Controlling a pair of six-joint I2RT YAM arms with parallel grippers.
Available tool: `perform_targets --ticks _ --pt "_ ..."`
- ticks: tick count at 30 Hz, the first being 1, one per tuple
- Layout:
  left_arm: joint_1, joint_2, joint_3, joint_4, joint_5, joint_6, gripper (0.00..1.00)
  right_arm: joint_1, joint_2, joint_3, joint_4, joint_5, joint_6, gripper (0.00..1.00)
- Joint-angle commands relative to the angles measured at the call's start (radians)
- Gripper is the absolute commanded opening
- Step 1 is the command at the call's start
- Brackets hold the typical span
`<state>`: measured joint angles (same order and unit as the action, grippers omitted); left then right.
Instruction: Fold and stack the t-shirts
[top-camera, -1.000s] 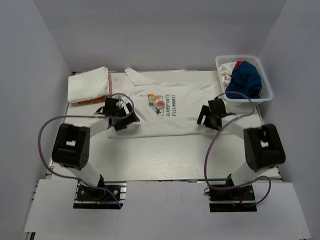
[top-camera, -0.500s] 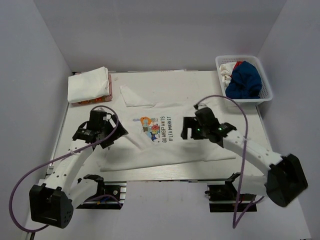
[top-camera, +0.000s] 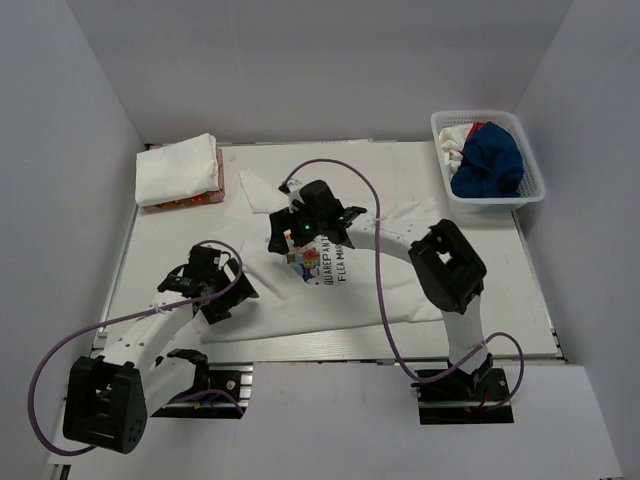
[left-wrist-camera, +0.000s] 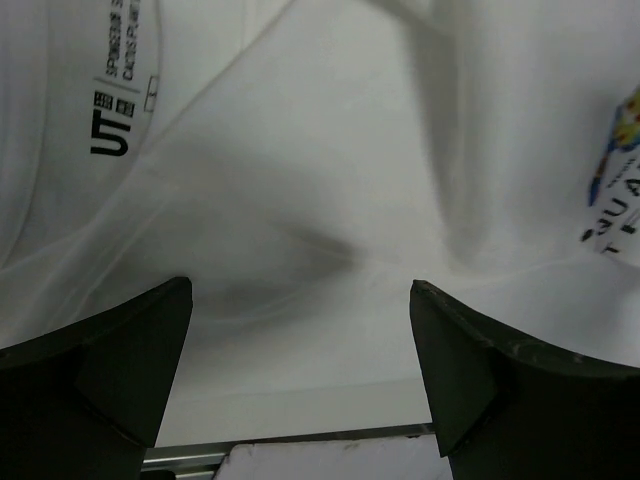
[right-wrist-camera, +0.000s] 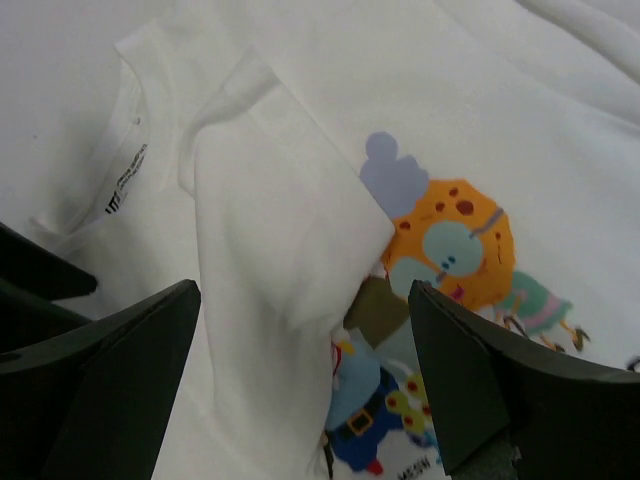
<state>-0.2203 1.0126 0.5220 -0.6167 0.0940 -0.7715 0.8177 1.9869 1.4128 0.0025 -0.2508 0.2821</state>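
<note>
Seeing white t-shirt (top-camera: 350, 285) spread rumpled across centre of top view, lower hem close to bottom edge of table (top-camera: 160, 240). Loose flap (top-camera: 262, 192) sticking out toward upper left. Colour print (top-camera: 318, 262) face-up, just left of centre.

Got right gripper (top-camera: 298, 228) directly above that print, arm reaching in from lower right. Per right wrist view: fingers (right-wrist-camera: 100, 380) spread wide, nothing pinched, over a folded-over layer (right-wrist-camera: 280, 260) and the cartoon graphic. Not touching fabric.

Got left gripper (top-camera: 215, 292) at lower left, by the shirt's left edge. Per left wrist view: claw wide and empty, plain white cloth below, neck label (left-wrist-camera: 115, 110) at upper left of frame.

Noting folded white shirt (top-camera: 178, 168) in upper left corner, sitting on something orange (top-camera: 185, 201).

Noting white basket (top-camera: 440, 122) at upper right, holding blue garment (top-camera: 490, 160) plus a white piece (top-camera: 455, 140).
</note>
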Motion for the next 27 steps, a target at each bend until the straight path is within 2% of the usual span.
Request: perform_targets --ticks 1,7,11,14,15,17,20,27 --pt "-0.005 -0.006 -0.051 0.057 0.027 -0.015 0.99 0.006 0.088 0.101 0.037 -0.074 -0.023 0.90" --pt "0.004 0.070 -0.109 0.058 0.024 -0.038 0.99 0.008 0.207 0.193 -0.001 -0.091 -0.009 0.83" --pt "-0.005 0.083 -0.131 0.100 0.044 -0.038 0.99 0.015 0.225 0.195 -0.026 -0.137 0.005 0.68" --pt "0.004 0.070 -0.151 0.091 0.056 -0.038 0.99 0.018 0.224 0.173 -0.015 -0.133 0.031 0.38" --pt "0.004 0.057 -0.151 0.078 0.046 -0.038 0.99 0.018 0.216 0.161 0.031 -0.133 0.038 0.22" --pt "0.004 0.041 -0.151 0.057 0.046 -0.038 0.99 0.014 0.210 0.152 0.050 -0.127 0.063 0.12" --pt "0.004 0.008 -0.151 0.038 0.036 -0.054 0.99 0.009 0.205 0.163 0.051 -0.087 0.066 0.07" --pt "0.004 -0.016 -0.162 0.011 0.056 -0.087 0.99 -0.008 0.188 0.193 0.025 0.056 0.046 0.07"
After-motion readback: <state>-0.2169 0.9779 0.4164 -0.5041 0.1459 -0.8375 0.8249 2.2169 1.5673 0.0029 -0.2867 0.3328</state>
